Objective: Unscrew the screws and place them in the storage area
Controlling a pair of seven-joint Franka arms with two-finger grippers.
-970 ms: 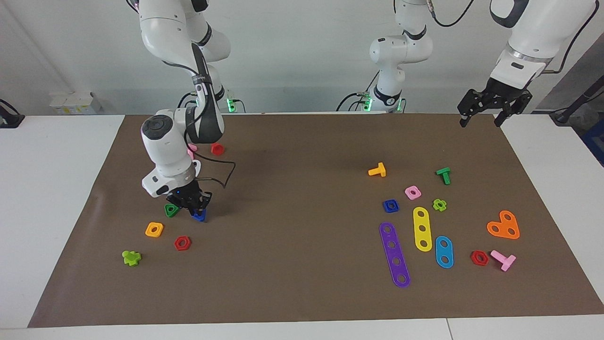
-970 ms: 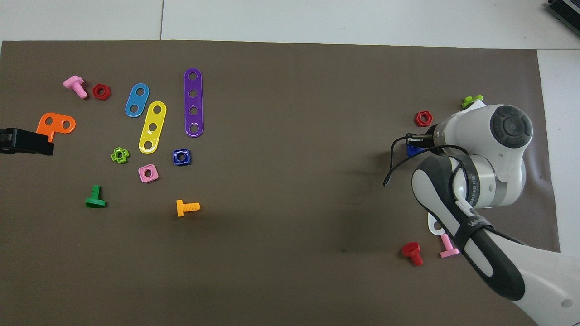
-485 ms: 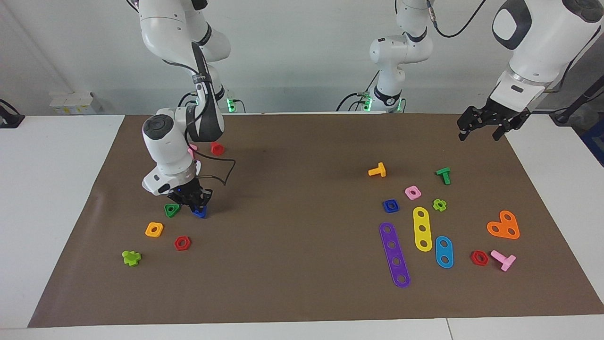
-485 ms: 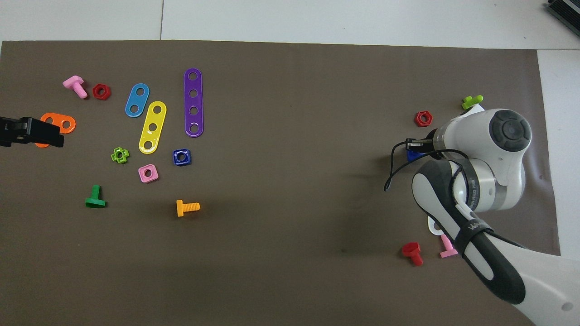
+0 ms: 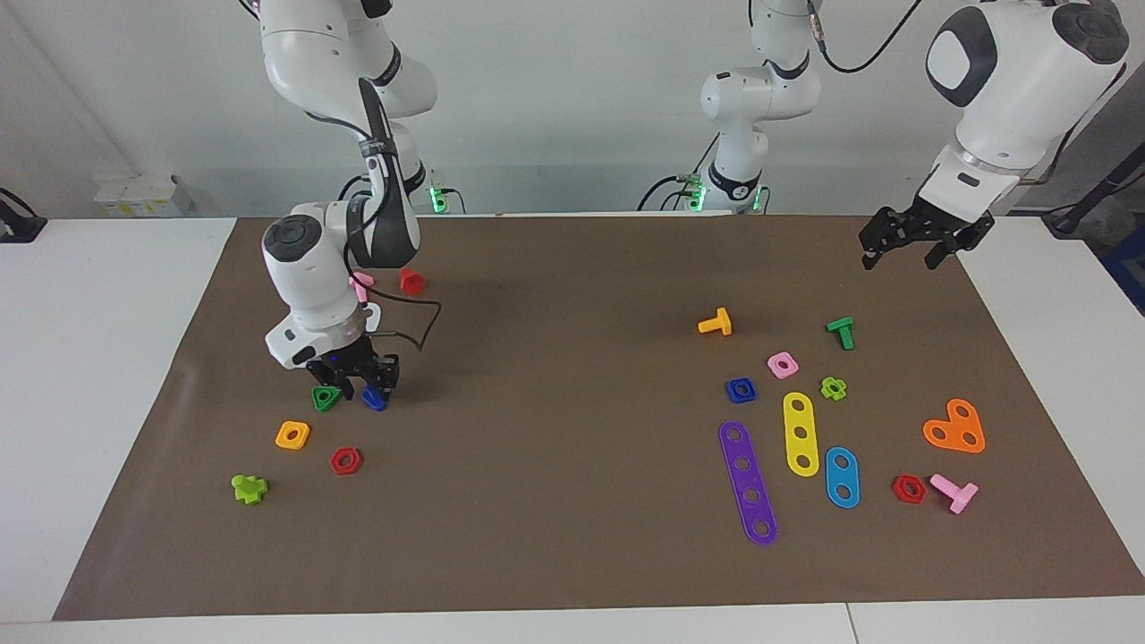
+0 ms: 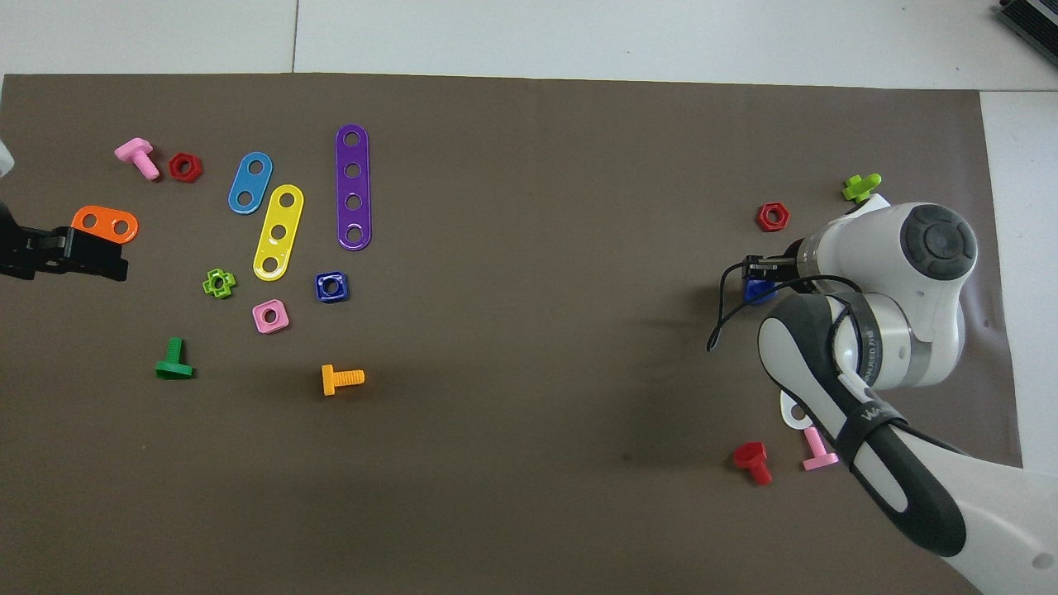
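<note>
Hanging low over the brown mat (image 5: 555,376), the right claw (image 5: 355,380) points down at the right arm's end of the surface. Its fingers (image 5: 386,374) stand spread, released. The dark-blue plastic bolt (image 5: 374,399) lies on the mat directly beneath them, just beside the green triangle nut (image 5: 325,398); whether a finger touches the bolt cannot be told. In the overhead view the bolt (image 6: 755,289) shows partly under the claw (image 6: 764,268). The orange square nut (image 5: 292,435) and the red hexagon nut (image 5: 345,461) lie near, farther from the robots. The left claw (image 5: 912,241) waits in the air over the mat's corner at the left arm's end, fingers spread.
</note>
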